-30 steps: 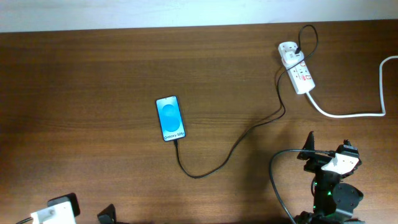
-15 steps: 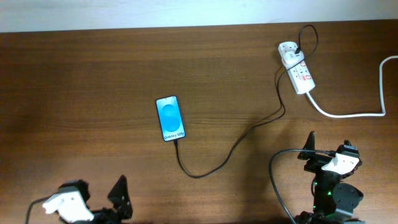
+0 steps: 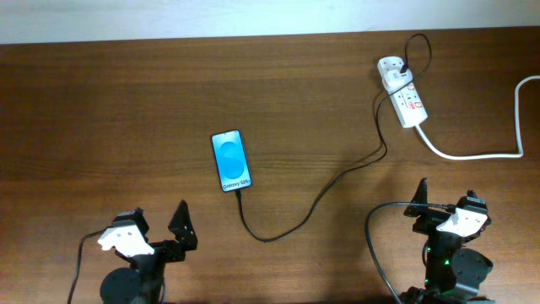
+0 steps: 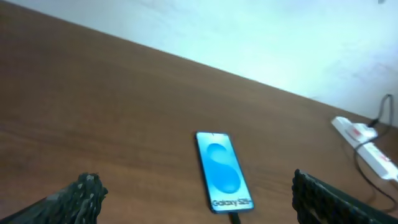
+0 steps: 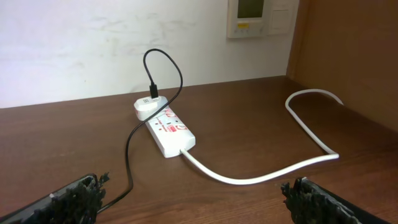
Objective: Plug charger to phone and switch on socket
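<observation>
**Overhead.** The phone lies flat near the middle of the brown table, screen up and lit blue. The charger meets the phone's lower short edge and loops toward the near edge. From there it runs up and right to a white adapter seated at the far end of the socket, which lies at the far right. Whether the tip is fully seated in the phone cannot be told. A thick white cord leaves the socket's near end. The left gripper and right gripper sit at the near edge. Each has its 2 fingers spread wide, holds nothing, and is well apart from every task item.

**Left wrist.** The phone lies ahead, beyond and between the 2 spread fingertips. The socket shows at the right margin.

**Right wrist.** The socket lies ahead between the 2 spread fingertips, with red markings on its top face. The black cable arcs above the adapter. The switch position cannot be told. A wall panel hangs on the white wall behind.
</observation>
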Action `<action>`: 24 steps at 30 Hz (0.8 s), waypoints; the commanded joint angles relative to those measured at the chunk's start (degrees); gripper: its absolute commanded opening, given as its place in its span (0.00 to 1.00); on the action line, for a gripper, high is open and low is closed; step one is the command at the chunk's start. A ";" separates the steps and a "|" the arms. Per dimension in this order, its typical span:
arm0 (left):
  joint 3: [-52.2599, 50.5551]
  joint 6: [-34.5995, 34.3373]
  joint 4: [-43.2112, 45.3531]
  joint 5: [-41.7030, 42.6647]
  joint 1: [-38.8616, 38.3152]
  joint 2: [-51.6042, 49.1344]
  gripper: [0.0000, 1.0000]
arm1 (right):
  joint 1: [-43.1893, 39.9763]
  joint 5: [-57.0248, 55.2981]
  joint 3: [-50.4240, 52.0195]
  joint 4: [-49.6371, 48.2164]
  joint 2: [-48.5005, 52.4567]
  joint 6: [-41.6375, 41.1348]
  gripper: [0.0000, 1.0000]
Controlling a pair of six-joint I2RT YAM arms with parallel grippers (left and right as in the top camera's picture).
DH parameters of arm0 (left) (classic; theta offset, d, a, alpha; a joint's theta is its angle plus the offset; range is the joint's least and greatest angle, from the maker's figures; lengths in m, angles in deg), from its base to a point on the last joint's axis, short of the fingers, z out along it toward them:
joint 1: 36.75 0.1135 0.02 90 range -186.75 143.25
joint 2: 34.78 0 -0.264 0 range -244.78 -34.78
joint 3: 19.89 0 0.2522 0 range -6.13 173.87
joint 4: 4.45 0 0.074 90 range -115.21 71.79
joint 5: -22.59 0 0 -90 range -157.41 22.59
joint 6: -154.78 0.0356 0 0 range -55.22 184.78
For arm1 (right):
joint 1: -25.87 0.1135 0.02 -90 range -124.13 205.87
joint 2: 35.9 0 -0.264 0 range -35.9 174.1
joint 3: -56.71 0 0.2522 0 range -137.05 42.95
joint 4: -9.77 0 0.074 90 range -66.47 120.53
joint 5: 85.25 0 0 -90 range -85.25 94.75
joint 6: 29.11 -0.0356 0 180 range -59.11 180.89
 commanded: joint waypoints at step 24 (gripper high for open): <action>-18.51 23.71 26.67 2.78 1.27 0.61 0.99 | -0.46 -0.28 0.28 0.28 -0.57 -0.04 0.98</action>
